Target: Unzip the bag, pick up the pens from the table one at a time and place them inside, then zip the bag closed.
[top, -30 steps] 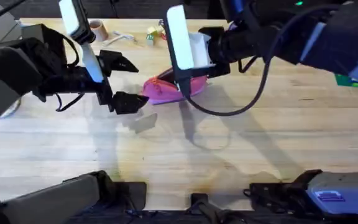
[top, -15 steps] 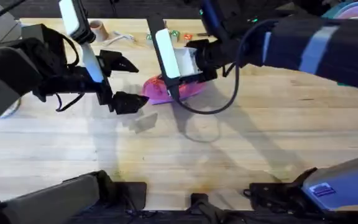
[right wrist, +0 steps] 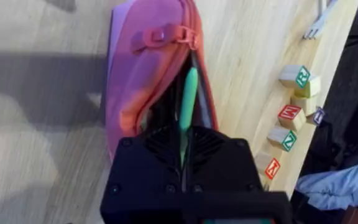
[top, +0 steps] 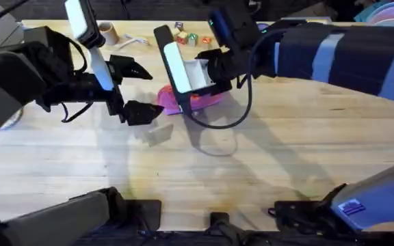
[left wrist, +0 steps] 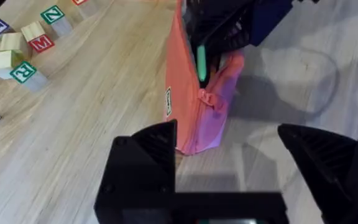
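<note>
On the light-wood table point(top: 265, 150), toward its far middle, the pink bag point(top: 197, 101) is lying unzipped, its opening gaping along the top and its zipper pull point(right wrist: 166, 35) hanging at one end. The right gripper point(right wrist: 187, 144) is hovering directly over that opening, its two black fingers pressed together on a green pen point(right wrist: 187, 102), which is pointing down into the slit between the pouch's pink sides. From the left wrist camera the same pen point(left wrist: 201, 62) is showing as a short green bar poking from under the right arm's dark gripper point(left wrist: 219, 34), right at the mouth of the bag point(left wrist: 191, 106). The left gripper point(top: 137, 91) is waiting just beside the pouch's near-left end, its black fingers point(left wrist: 145, 155) spread wide apart and holding nothing, not touching the fabric. Lettered wooden blocks point(left wrist: 23, 46) are sitting scattered on the tabletop beyond the bag, toward the far edge, where they are also appearing in the right wrist view point(right wrist: 291, 106). A roll of tape point(top: 105, 31) is resting near the far left edge.
</note>
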Robot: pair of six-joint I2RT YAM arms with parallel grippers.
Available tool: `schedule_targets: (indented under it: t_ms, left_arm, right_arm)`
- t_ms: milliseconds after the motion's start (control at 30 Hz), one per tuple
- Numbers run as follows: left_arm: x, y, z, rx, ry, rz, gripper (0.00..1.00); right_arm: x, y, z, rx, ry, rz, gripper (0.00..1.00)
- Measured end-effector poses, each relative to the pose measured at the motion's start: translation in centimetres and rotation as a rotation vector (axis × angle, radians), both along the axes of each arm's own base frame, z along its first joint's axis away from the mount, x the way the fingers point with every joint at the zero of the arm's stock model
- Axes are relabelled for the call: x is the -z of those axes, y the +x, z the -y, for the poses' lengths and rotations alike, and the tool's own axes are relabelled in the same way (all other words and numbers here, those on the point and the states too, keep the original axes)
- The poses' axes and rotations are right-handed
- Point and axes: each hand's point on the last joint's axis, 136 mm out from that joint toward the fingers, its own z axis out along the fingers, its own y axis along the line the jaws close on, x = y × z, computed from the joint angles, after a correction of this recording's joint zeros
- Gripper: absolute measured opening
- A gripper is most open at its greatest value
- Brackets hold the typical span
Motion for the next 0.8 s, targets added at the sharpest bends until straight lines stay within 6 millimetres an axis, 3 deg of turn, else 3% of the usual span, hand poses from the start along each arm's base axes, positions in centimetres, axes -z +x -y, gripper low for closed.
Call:
schedule_targets:
  t_ms: [300, 567, 600, 800]
  left_arm:
    - [0.0, 0.0, 0.0, 0.000, 0.000, 0.000, 0.993]
    - [0.0, 0.0, 0.0, 0.000, 0.000, 0.000, 0.993]
    - [0.0, 0.0, 0.0, 0.000, 0.000, 0.000, 0.993]
    - [0.0, 0.0, 0.0, 0.000, 0.000, 0.000, 0.993]
  right_arm:
    - [2.0, -0.4, -0.8, -0.021, -0.021, -0.029, 0.033]
    - [2.1, -0.3, -1.0, -0.022, -0.017, -0.024, 0.050]
    - [2.0, -0.3, -1.1, -0.018, -0.014, -0.026, 0.122]
    - [0.1, 0.9, -1.8, -0.023, 0.022, 0.035, 0.993]
